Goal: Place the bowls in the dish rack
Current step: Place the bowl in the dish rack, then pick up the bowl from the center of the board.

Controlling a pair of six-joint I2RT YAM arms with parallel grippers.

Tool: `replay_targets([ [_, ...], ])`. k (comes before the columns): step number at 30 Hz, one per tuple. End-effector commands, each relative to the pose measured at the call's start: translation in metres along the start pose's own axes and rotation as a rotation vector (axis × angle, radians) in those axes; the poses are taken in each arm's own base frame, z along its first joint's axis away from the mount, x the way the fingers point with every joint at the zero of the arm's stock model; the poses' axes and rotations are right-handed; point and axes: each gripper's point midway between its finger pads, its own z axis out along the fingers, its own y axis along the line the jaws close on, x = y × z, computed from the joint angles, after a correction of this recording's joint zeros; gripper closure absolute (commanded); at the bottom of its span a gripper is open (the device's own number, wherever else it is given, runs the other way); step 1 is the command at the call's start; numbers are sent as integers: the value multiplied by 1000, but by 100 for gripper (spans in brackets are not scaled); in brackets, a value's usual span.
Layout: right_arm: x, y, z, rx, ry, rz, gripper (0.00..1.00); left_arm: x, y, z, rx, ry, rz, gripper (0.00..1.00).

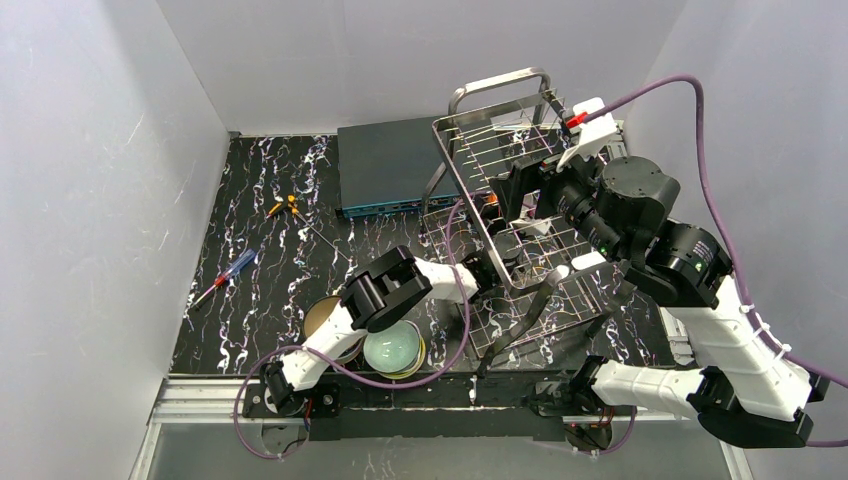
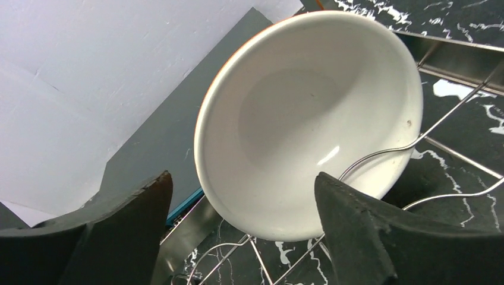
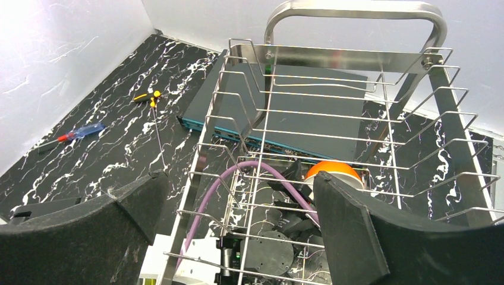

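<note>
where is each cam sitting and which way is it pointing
Top external: above and behind the arms, looking down on the table and dish rack; left arm and right arm show.
Left wrist: low among the rack wires, facing the white bowl; its own fingers show.
Right wrist: looks through the rack toward the teal box; own fingers show.
Shared: both wrist views catch that bowl.

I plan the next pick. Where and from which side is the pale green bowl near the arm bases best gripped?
Probably its near rim, from above: the pale green bowl sits upright, nested on other bowls, so only the rim is free.
</note>
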Motion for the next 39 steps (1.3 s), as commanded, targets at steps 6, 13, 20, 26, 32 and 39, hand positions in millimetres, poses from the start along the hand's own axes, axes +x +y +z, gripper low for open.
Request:
replay_targets([
  [6, -7, 5, -3, -22, -32, 35, 1, -37, 30, -21, 22, -78, -102, 2],
  [13, -5, 8, 0, -35, -26, 48, 1, -44, 41, -37, 56, -102, -155, 2],
  [20, -6, 13, 2, -54, -26, 61, 1, -38, 53, -53, 41, -107, -216, 2],
  [26, -12, 16, 1, -68, -40, 84, 1, -33, 63, -71, 51, -111, -240, 2],
  [32, -11, 19, 4, -75, -35, 101, 1, -26, 77, -89, 58, -118, -284, 2],
  [39, -12, 23, 7, -83, -38, 116, 1, -22, 96, -111, 61, -134, -299, 2],
])
